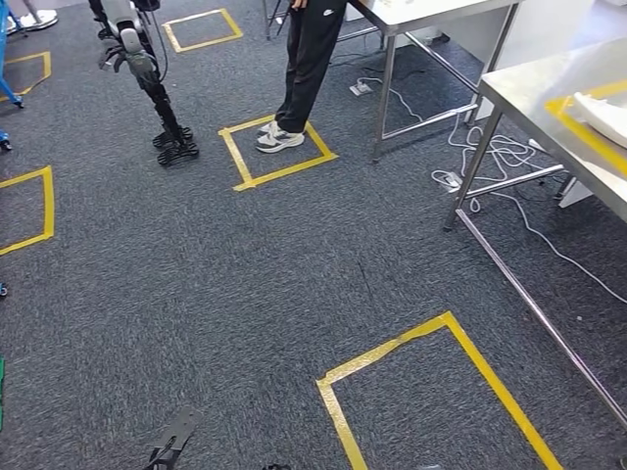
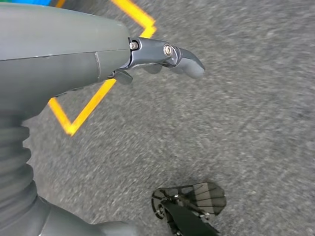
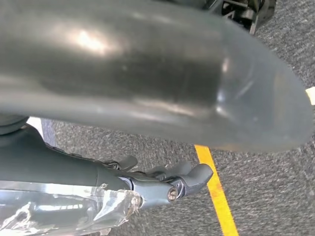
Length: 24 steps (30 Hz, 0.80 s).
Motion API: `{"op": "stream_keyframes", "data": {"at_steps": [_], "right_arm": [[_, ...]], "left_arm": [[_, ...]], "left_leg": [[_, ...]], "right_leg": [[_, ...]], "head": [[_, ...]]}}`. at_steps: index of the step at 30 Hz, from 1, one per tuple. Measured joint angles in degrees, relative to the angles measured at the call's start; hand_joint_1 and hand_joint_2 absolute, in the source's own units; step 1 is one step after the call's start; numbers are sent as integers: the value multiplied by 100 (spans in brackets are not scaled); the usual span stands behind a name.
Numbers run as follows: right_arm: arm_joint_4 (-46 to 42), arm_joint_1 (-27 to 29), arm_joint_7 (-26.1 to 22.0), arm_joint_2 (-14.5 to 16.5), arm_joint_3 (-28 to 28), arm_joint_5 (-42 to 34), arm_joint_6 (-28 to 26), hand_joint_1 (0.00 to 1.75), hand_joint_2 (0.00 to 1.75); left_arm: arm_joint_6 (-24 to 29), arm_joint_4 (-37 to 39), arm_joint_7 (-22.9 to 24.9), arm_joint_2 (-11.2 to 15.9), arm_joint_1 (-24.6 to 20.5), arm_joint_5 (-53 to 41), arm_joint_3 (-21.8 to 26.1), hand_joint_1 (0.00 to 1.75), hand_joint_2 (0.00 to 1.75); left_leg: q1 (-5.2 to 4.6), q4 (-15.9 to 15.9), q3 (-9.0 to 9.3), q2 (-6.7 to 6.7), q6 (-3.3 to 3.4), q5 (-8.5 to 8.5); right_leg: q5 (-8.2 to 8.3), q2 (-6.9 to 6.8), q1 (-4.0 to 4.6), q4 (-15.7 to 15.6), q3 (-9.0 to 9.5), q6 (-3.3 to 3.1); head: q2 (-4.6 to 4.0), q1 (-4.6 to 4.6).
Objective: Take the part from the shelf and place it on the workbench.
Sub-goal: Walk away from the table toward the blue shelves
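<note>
Fingers [image 3: 185, 174] of the right hand [image 3: 159, 184] are open and hold nothing; the crinkly, clear plastic wrap is on the hand itself. Left hand [image 2: 163, 56] hangs slack, holding nothing. Steel tabletop [image 1: 540, 93] waits off to the right.

White object [image 1: 607, 116] on the workbench [image 1: 532, 93], cut off by the frame edge.

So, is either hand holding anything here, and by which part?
Left hand holds nothing. The clear plastic is a covering on the right hand itself; that hand holds nothing either.
</note>
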Motion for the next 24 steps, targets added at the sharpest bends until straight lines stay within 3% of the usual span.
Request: {"op": "stream_keyframes", "data": {"at_steps": [1,2,4,6,7,9,10,12,14,15,16,18,20,22,24], "right_arm": [[0,-3,1,0,-3,4,0,0,0],[0,-6,3,0,-4,9,1,0,0],[-3,-11,7,-2,-6,20,2,0,0],[-7,-15,10,-5,-8,26,2,0,0],[-9,-16,12,-7,-8,26,2,0,0],[-9,-20,16,-7,-9,28,2,0,0],[-9,-22,16,-7,-9,29,2,0,0],[-9,-18,17,-7,-9,39,2,0,0],[-9,-3,19,-7,-9,59,2,0,0],[-9,3,19,-7,-10,72,2,0,0],[-9,6,18,-7,-10,85,2,0,0],[-9,3,13,-7,-10,109,2,0,0],[-9,-5,7,-7,-9,120,2,0,0],[-9,-11,5,-7,-9,123,2,0,0],[-10,-16,5,-8,-11,127,2,0,0]], "left_arm": [[-13,1,14,-4,7,-1,16,0,175],[-22,1,31,-7,11,-4,31,0,175],[-41,1,60,-25,-5,-24,47,0,175],[-58,1,73,-54,-36,-40,56,0,175],[-62,1,77,-66,-45,-40,58,0,175],[-62,1,86,-70,-38,-43,63,0,175],[-62,1,91,-68,-37,-45,66,0,175],[-68,1,94,-67,-54,-62,73,0,175],[-79,1,89,-73,-71,-93,86,0,175],[-82,1,86,-75,-70,-109,94,0,175],[-84,1,82,-78,-67,-125,102,0,175],[-84,1,74,-81,-66,-150,111,0,175],[-84,1,67,-90,-77,-161,116,0,175],[-84,1,66,-96,-77,-164,120,0,175],[-85,1,65,-97,-56,-172,133,0,175]], "left_leg": [[5,-29,24,12,-7,81],[9,-270,158,42,-9,245],[0,-1031,580,269,-14,566],[-20,-1474,811,442,44,661],[-34,-1519,821,441,86,641],[-29,-1524,814,320,172,657],[-24,-1532,815,265,211,667],[-11,-1541,812,154,274,688],[-18,-1539,801,28,302,694],[-22,-1538,799,-43,306,695],[-24,-1537,801,-115,306,698],[-22,-1535,810,-267,295,707],[-29,-1522,801,-401,258,720],[-22,-1526,766,-506,191,749],[7,-1545,733,-568,118,777]], "right_leg": [[-2,-61,0,1,-1,2],[-7,-119,-1,3,3,8],[-33,-221,19,21,15,47],[-67,-308,64,38,25,101],[-78,-352,79,38,35,125],[-112,-400,64,40,66,177],[-188,-329,49,128,40,207],[-499,-81,26,650,-185,253],[-839,82,22,1432,-556,259],[-894,110,23,1671,-683,253],[-832,126,23,1693,-711,241],[-453,204,13,1110,-451,212],[-166,431,-17,367,-106,201],[-116,546,-21,90,23,193],[-79,449,-8,58,36,138]], "head": [[0,-1],[0,-2],[0,-9],[1,2],[1,11],[0,34],[0,39],[0,56],[0,70],[0,74],[0,77],[0,79],[0,80],[0,82],[0,82]]}}
